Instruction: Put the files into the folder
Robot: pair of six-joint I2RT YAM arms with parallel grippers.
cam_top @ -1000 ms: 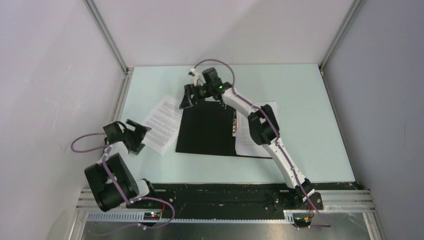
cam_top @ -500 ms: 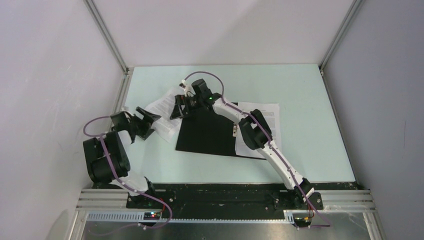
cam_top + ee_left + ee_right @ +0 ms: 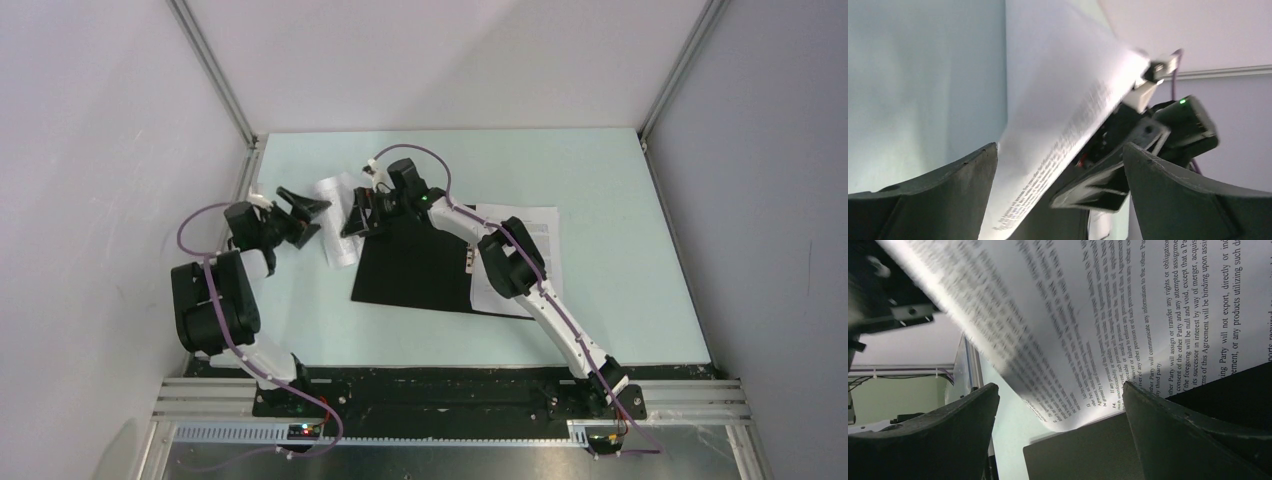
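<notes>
Left fingers (image 3: 933, 195) are spread wide, nothing clamped. One sheet of the files (image 3: 335, 245) is seen curled up off the desk (image 3: 620, 200), between them and the right fingers (image 3: 928, 440), which are gaping open too. The folder (image 3: 415, 265) is laid open mid-desk, black side up, with another sheet (image 3: 535, 230) at its right side.

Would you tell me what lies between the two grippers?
One printed sheet, bowed upward, fills the gap between the left gripper and right gripper, seen in the top view.
</notes>
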